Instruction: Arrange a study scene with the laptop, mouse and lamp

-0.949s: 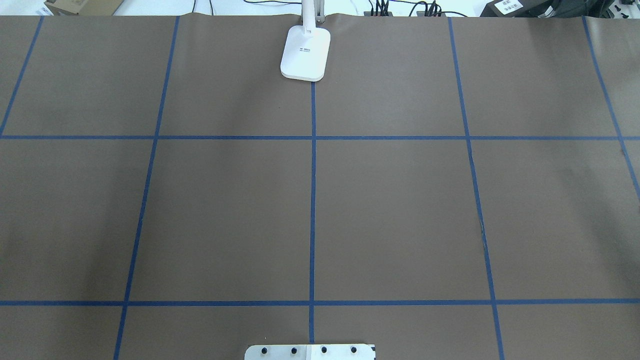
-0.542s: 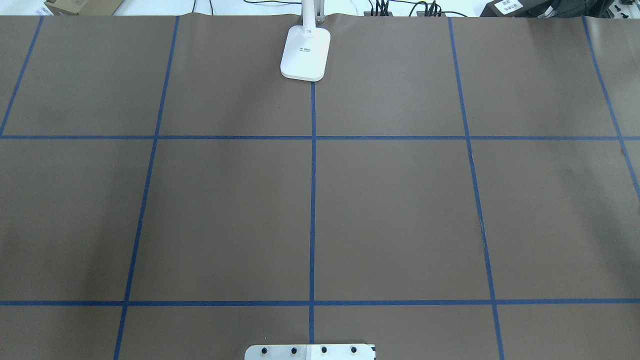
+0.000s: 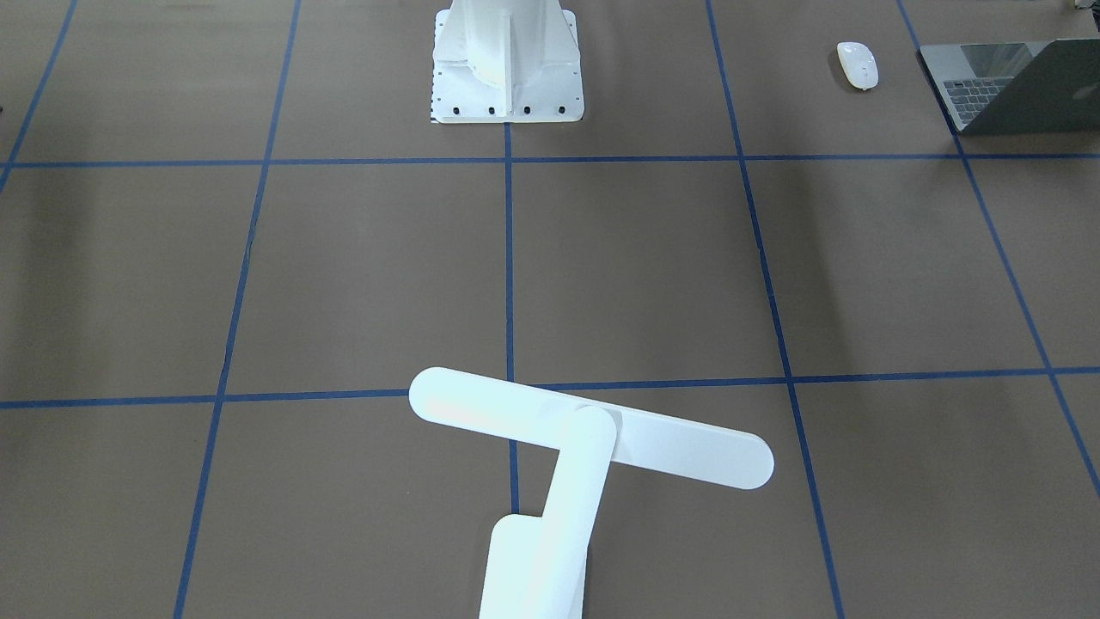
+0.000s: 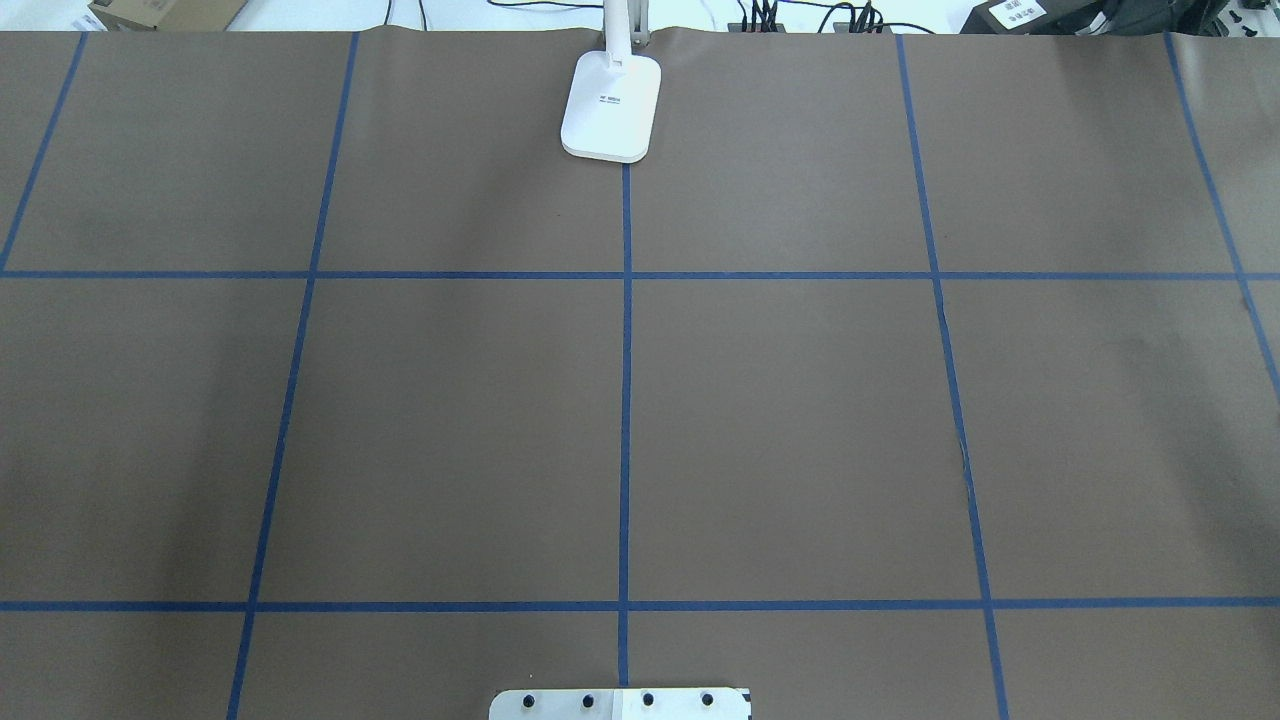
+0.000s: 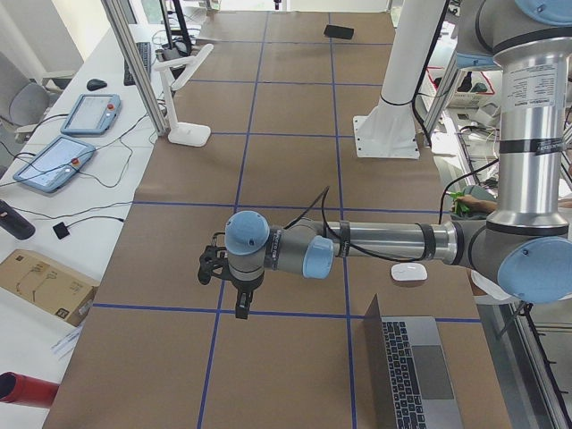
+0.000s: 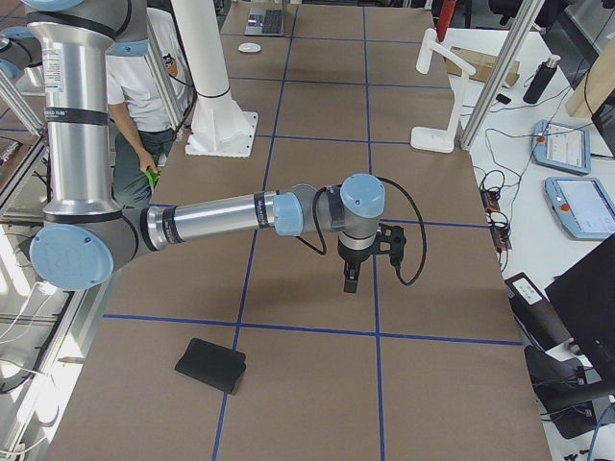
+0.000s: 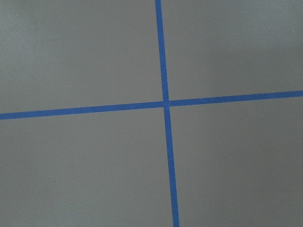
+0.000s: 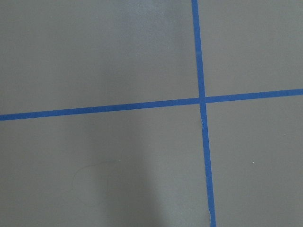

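The white lamp [image 3: 593, 427] stands at the table's far middle edge; its base [image 4: 611, 105] shows in the overhead view. The open dark-grey laptop [image 3: 1005, 86] lies on the robot's left side near its base, with the white mouse [image 3: 858, 64] beside it. Both also show in the exterior left view, laptop [image 5: 411, 375] and mouse [image 5: 409, 272]. My left gripper [image 5: 239, 313] hangs over bare table, far from them. My right gripper [image 6: 350, 285] hangs over bare table too. I cannot tell whether either is open or shut. The wrist views show only paper and tape.
The white bolted pedestal [image 3: 507, 60] stands at the robot's side of the table. A flat black pad [image 6: 211, 365] lies on the robot's right end. Brown paper with blue tape lines [image 4: 626, 400] covers the table. A person [image 6: 135, 86] stands behind the robot.
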Action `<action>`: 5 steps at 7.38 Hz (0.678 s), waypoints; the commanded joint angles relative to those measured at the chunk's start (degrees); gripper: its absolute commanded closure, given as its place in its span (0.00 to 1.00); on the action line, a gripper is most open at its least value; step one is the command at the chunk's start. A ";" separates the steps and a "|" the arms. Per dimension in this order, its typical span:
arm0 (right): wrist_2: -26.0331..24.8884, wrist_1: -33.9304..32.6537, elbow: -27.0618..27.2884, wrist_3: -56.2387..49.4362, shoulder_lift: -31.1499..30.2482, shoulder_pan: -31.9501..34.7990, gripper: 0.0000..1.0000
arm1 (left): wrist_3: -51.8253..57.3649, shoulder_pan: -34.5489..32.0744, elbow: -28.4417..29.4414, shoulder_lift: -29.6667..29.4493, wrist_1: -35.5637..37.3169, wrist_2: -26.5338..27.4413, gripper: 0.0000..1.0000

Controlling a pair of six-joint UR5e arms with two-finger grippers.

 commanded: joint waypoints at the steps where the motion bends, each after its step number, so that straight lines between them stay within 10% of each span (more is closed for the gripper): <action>1: -0.28 0.05 -0.34 0.23 -0.44 -0.03 0.01 | 0.04 -0.25 -0.47 1.28 -0.71 -0.18 0.00; 5: -1.69 6.44 -2.72 0.23 -1.75 -0.11 0.01 | -3.18 -0.25 0.22 1.63 -0.45 0.61 0.00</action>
